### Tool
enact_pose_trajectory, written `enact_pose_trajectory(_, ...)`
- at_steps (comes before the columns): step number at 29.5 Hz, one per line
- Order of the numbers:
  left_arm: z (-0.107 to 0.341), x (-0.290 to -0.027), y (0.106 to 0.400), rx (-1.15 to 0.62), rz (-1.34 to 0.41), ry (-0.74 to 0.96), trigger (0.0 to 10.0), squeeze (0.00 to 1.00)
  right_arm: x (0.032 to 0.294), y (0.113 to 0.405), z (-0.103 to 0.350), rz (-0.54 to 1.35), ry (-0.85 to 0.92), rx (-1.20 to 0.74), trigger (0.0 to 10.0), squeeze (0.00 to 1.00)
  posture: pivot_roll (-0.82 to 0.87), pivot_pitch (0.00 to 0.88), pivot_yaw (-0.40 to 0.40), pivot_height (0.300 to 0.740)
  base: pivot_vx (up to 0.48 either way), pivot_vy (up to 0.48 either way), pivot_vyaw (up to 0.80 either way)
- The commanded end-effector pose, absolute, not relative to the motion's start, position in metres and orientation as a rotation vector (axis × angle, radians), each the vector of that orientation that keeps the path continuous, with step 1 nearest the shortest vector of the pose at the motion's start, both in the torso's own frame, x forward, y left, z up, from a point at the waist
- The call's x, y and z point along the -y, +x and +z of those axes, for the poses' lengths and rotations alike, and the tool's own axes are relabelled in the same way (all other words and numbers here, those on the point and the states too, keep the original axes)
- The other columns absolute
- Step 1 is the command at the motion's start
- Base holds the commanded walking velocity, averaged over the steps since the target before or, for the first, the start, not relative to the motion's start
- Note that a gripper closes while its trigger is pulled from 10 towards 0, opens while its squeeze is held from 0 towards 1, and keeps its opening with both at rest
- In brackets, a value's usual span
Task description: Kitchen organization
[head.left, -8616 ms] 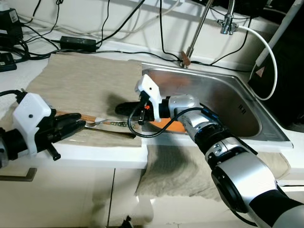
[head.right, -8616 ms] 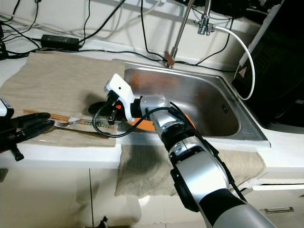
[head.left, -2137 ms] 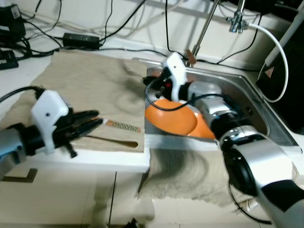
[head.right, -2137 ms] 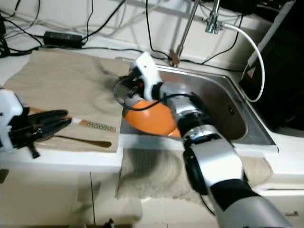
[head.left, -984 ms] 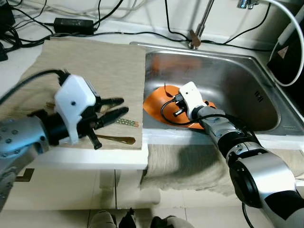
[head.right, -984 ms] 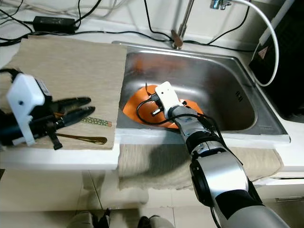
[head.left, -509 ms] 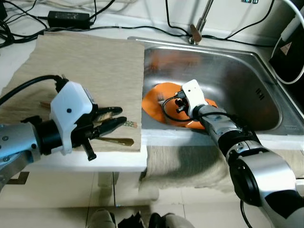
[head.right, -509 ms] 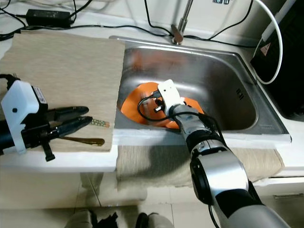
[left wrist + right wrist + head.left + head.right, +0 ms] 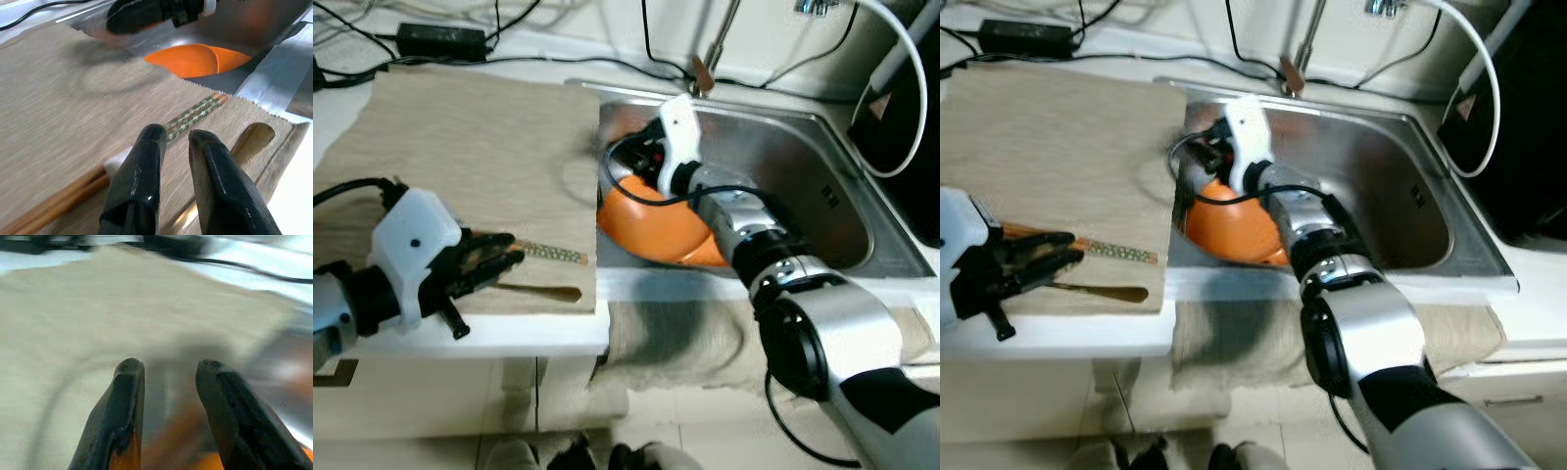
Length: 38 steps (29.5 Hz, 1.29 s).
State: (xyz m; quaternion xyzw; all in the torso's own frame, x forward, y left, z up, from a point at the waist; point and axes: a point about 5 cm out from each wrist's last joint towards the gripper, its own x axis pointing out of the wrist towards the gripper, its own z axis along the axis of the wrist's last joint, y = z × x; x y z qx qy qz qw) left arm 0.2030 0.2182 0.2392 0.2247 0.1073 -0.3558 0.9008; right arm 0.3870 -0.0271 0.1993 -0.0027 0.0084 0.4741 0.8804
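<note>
An orange bowl (image 9: 661, 225) is tipped up against the left side of the steel sink (image 9: 793, 186), underside toward me. My right gripper (image 9: 625, 162) is at the bowl's upper rim by the sink's left edge. In its wrist view, blurred orange shows low between the fingers (image 9: 128, 396). My left gripper (image 9: 509, 257) hovers low over the beige mat (image 9: 480, 137). Its fingers stand a narrow gap apart with nothing gripped between them (image 9: 177, 136). Patterned chopsticks (image 9: 195, 110) and a golden spoon (image 9: 543, 290) lie on the mat just by its tips.
A faucet (image 9: 715, 49) rises behind the sink. Cables and a power adapter (image 9: 440, 39) lie along the back wall. A beige towel (image 9: 675, 333) hangs over the counter's front edge. A black appliance (image 9: 911, 147) stands right of the sink.
My right gripper moved across the sink to its left edge, and the orange bowl tipped up with it. The left gripper drew back and its fingers narrowed. The camera shifted.
</note>
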Motion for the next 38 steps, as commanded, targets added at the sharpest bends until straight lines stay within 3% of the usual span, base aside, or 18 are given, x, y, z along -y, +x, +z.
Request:
enact_pose_trajectory(1, 0.238, -0.218, 0.200, -0.235, -0.763, 0.486, 10.0, 0.00, 0.027, 0.385, 0.206, 1.082, -0.023, -0.011, 10.0, 1.00, 0.12, 0.024, -0.223, 0.740, 0.000, 0.000, 0.00)
enact_pose_trajectory(2, 0.236, -0.221, 0.198, -0.252, -0.762, 0.490, 10.0, 0.00, 0.017, 0.378, 0.203, 1.206, -0.075, -0.034, 10.0, 1.00, 0.12, 0.019, -0.228, 0.740, 0.000, 0.000, 0.00)
enact_pose_trajectory(10, 0.237, -0.226, 0.193, -0.255, -0.725, 0.492, 10.0, 0.00, 0.005, 0.366, 0.210, 1.444, -0.070, -0.029, 10.0, 1.00, 0.14, 0.012, -0.247, 0.740, 0.000, 0.000, 0.00)
enact_pose_trajectory(18, 0.236, -0.223, 0.193, -0.232, -0.708, 0.486, 10.0, 0.00, 0.017, 0.368, 0.222, 1.387, -0.087, 0.071, 10.0, 1.00, 0.13, 0.000, -0.249, 0.740, 0.000, 0.000, 0.00)
enact_pose_trajectory(30, 0.231, -0.218, 0.206, -0.194, -0.705, 0.467, 10.0, 0.00, 0.035, 0.339, 0.198, 1.289, -0.028, 0.151, 10.0, 1.00, 0.09, 0.000, -0.191, 0.740, 0.000, 0.000, 0.00)
enact_pose_trajectory(38, 0.229, -0.213, 0.211, -0.196, -0.751, 0.480, 10.0, 0.00, 0.019, 0.331, 0.178, 1.269, -0.067, 0.082, 10.0, 1.00, 0.07, 0.000, -0.155, 0.740, 0.000, 0.000, 0.00)
